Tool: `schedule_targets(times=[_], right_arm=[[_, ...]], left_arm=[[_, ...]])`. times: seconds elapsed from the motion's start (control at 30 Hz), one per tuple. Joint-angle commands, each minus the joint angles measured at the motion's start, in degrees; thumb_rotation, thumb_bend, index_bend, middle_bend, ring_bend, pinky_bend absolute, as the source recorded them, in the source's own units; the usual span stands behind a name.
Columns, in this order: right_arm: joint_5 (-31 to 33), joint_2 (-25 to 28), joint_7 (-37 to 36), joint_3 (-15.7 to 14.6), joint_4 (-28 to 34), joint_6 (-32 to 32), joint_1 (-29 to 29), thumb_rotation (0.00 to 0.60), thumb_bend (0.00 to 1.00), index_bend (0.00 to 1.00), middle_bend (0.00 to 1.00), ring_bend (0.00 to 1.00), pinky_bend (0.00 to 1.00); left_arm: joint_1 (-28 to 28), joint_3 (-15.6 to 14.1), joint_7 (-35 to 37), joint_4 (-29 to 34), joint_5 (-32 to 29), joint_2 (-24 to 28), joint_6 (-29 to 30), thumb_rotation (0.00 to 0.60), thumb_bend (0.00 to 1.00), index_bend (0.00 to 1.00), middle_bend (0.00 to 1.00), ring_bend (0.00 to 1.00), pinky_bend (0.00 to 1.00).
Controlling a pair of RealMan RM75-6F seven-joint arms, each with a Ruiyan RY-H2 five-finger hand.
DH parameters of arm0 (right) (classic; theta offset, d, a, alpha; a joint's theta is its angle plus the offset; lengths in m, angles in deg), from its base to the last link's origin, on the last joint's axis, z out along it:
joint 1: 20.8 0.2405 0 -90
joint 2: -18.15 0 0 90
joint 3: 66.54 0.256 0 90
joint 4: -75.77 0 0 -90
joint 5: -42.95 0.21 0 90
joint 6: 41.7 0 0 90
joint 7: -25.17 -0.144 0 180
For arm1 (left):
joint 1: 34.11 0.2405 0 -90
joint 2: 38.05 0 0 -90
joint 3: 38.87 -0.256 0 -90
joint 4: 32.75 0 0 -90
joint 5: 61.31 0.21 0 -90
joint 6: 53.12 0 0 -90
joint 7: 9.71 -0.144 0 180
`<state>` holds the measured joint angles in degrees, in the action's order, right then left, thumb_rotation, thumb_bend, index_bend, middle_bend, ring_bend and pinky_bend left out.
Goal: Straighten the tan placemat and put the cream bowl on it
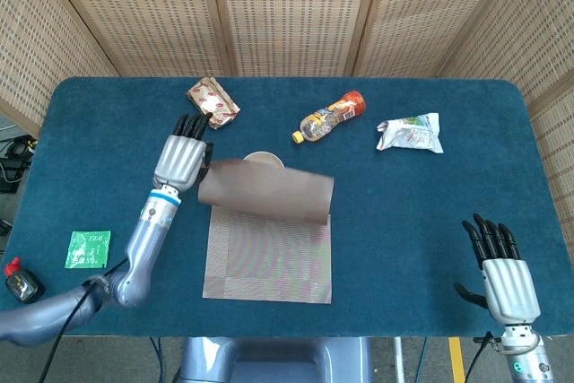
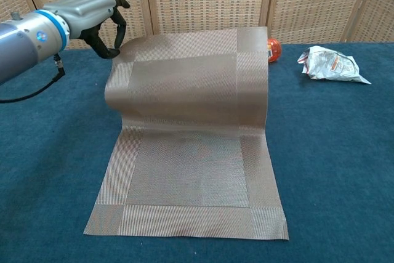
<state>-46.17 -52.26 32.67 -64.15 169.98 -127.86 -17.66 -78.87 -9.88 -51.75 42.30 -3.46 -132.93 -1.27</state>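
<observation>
Now the left hand [image 2: 92, 20] pinches the tan placemat [image 2: 191, 152] by a far corner, lifting that half upright; right hand [image 1: 504, 275], fingers spread, sits near the worktop's [image 1: 430, 213] front-right corner.

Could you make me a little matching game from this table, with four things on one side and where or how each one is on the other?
Things:
1. tan placemat
2. left hand
3. right hand
4. silver snack bag

States:
A. empty, at the table's near edge
B. lying at the far right
C. half lifted off the table
D. holding up a mat corner

Pairs: 1-C, 2-D, 3-A, 4-B
</observation>
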Motion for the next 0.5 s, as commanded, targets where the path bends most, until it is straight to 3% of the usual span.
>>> schedule_targets(times=[0.03, 0.07, 0.3, 0.5], right_arm=[[0.96, -0.16, 0.02, 0.55, -0.47, 0.54, 0.31, 0.6, 0.17, 0.0, 0.0, 0.0, 0.0], [1.43, -0.23, 0.03, 0.73, -0.62, 0.83, 0.43, 0.6, 0.17, 0.0, 0.0, 0.0, 0.0], [3.39, -0.63, 0.39, 1.4, -1.26, 2.09, 0.97, 0.6, 0.17, 0.0, 0.0, 0.0, 0.0], [3.2, -1.36, 1.65, 0.95, -1.6, 2.67, 1.31, 0.6, 0.17, 0.0, 0.0, 0.0, 0.0]], left_arm=[[-7.59, 2.74, -2.93, -10.45, -7.22, -3.54, -3.17, 0.6, 0.45, 0.61, 0.0, 0.0, 0.0], [-8.44, 2.57, -3.03, -12.32, -8.03, -4.11, -3.34, 0.6, 0.44, 0.57, 0.0, 0.0, 0.0], [-10.48, -0.14, -1.85, -20.25, -11.81, -5.86, -5.22, 0.6, 0.27, 0.03, 0.0, 0.0, 0.0], [-8.8, -2.3, 4.67, -20.2, -9.33, -3.96, -4.68, 0.6, 0.2, 0.0, 0.0, 0.0, 0.0]])
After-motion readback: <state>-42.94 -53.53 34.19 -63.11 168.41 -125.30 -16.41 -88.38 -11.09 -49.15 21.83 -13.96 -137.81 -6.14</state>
